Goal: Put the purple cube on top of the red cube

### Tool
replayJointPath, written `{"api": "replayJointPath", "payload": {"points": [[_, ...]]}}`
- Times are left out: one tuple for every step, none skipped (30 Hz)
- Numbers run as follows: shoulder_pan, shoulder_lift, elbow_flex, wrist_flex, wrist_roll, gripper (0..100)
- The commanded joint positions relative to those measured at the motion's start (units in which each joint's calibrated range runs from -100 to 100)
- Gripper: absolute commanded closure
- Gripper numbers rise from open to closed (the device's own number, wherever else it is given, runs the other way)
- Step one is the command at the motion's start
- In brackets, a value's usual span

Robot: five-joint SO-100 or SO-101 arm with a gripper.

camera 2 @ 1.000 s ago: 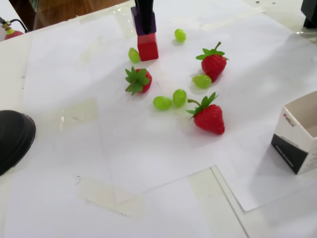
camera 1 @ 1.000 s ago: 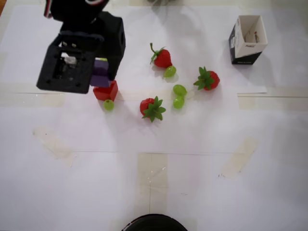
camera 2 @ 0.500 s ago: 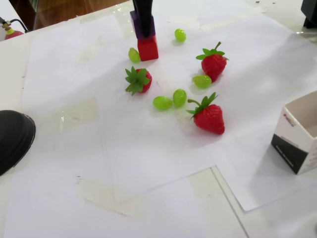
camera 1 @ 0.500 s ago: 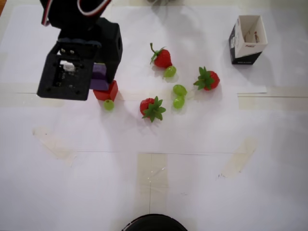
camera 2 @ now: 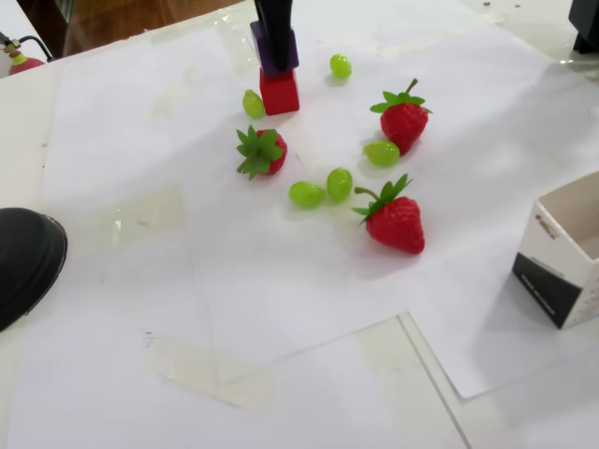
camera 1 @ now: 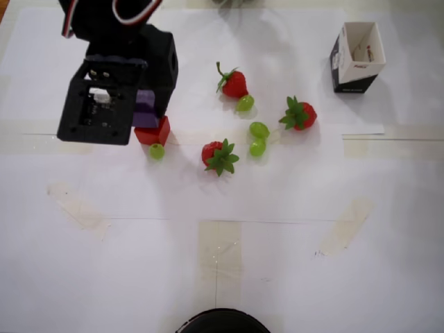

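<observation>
While resting on the red cube (camera 2: pixel 279 93), the purple cube (camera 2: pixel 272 52) sits between the gripper (camera 2: pixel 274 33) fingers. Jaws appear closed on it.

Matt faces are shown by the purple cube (camera 2: pixel 278 52) and red cube (camera 2: pixel 279 93); the grapes (camera 2: pixel 306 195) look glossy, the paper (camera 2: pixel 309 281) smooth.

White paper sheets (camera 1: pixel 277 263) cover the table, fixed with strips of pale tape (camera 1: pixel 219 258); three strawberries with green leaves lie on them, one at upper centre (camera 1: pixel 234 83), one to the right (camera 1: pixel 300 115), one lower (camera 1: pixel 218 155) in the overhead view; five green grapes are present, one (camera 1: pixel 244 103) touching the upper strawberry, two (camera 1: pixel 258 137) close together between the other strawberries, one (camera 1: pixel 157 150) apart at left, one (camera 2: pixel 341 65) seen only in the fixed view; an open black-and-white carton (camera 1: pixel 357 57) stands upright at upper right; a dark rounded object (camera 2: pixel 26 262) sits at the fixed view's left edge.
</observation>
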Motion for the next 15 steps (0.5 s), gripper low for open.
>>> {"api": "replayJointPath", "payload": {"points": [[-0.3, -0.21, -3.36, -1.19, 0.44, 81], [-0.37, -0.13, -3.27, -1.27, 0.44, 81], [-0.45, -0.13, -2.99, -1.43, 0.39, 81], [-0.52, -0.04, -2.81, -1.68, 0.39, 80], [-0.59, 0.04, -2.72, -1.84, 0.34, 80], [-0.67, 0.13, -2.72, -2.08, 0.44, 79], [-0.74, 0.13, -2.72, -2.33, 0.44, 79], [-0.89, 0.13, -2.72, -2.49, 0.44, 78], [-0.96, 0.13, -2.72, -2.49, 0.39, 77], [-1.04, 0.13, -2.72, -2.49, 0.34, 76], [-1.11, 0.13, -2.72, -2.49, 0.24, 74], [-1.26, 0.13, -2.72, -2.49, 0.2, 72], [-1.33, 0.13, -2.72, -2.49, 0.15, 71], [-1.4, -0.04, -2.72, -2.49, 0.1, 69], [-1.55, -0.21, -2.72, -2.41, 0.05, 66]]}}
